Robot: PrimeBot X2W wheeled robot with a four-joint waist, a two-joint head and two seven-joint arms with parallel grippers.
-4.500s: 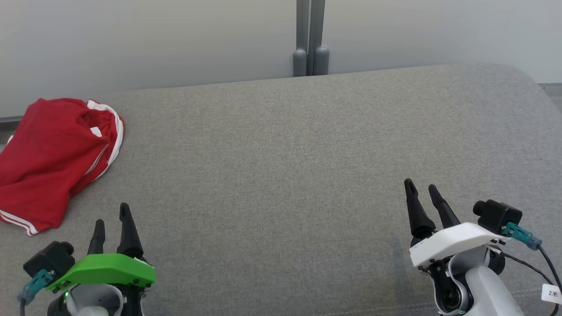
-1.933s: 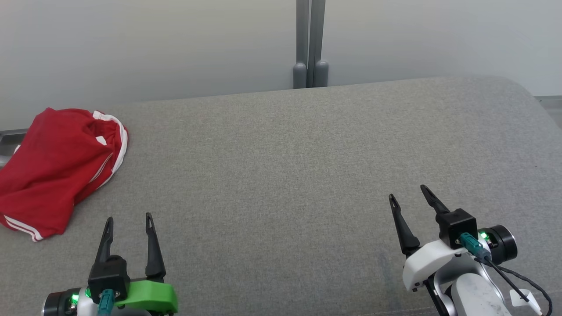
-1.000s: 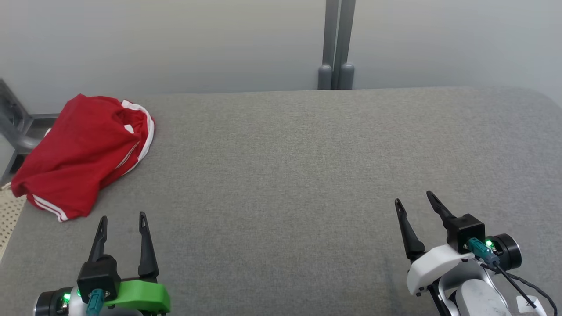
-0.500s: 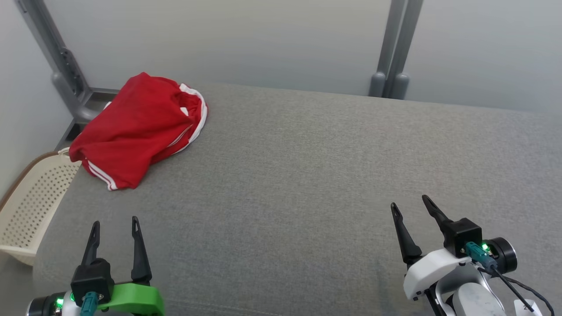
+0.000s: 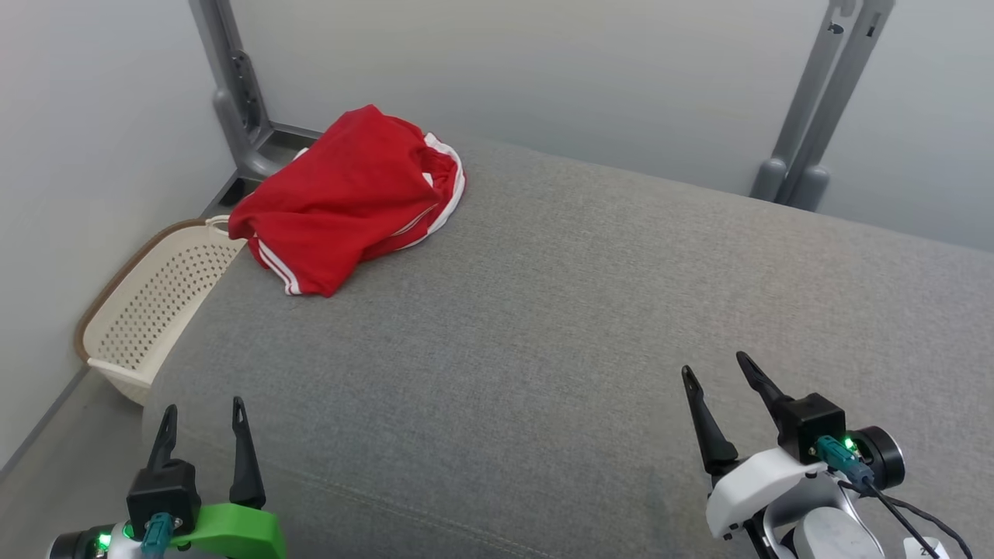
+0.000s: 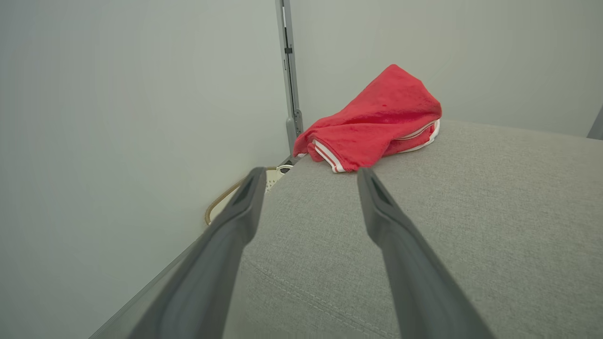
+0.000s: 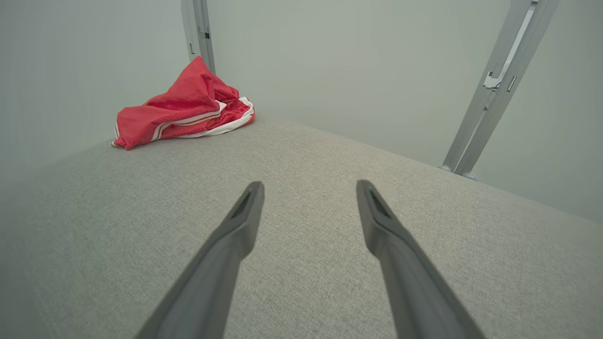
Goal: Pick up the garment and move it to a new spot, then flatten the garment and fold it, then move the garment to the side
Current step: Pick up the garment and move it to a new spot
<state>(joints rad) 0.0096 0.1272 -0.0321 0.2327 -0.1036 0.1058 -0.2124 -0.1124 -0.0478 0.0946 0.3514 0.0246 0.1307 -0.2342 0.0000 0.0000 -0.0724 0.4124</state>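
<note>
- Garment (image 5: 349, 202): red cloth with white stripes, crumpled in a heap at the far left corner of the grey cushion (image 5: 543, 310). It lies well ahead of the left tool (image 5: 203, 405) and slightly to its right, not touching it.
- Left tool: released, fingers spread wide with nothing between them, at the cushion's near left corner.
- Right tool (image 5: 714, 365): likewise released and empty, fingers apart, over the cushion's near right part. The garment lies far ahead and well to its left.
- Cream perforated basket (image 5: 147, 310): ahead of the left tool and to its left, beside the cushion's edge, its rim near the garment.
- Grey post (image 5: 241, 101): upright just behind the garment.
</note>
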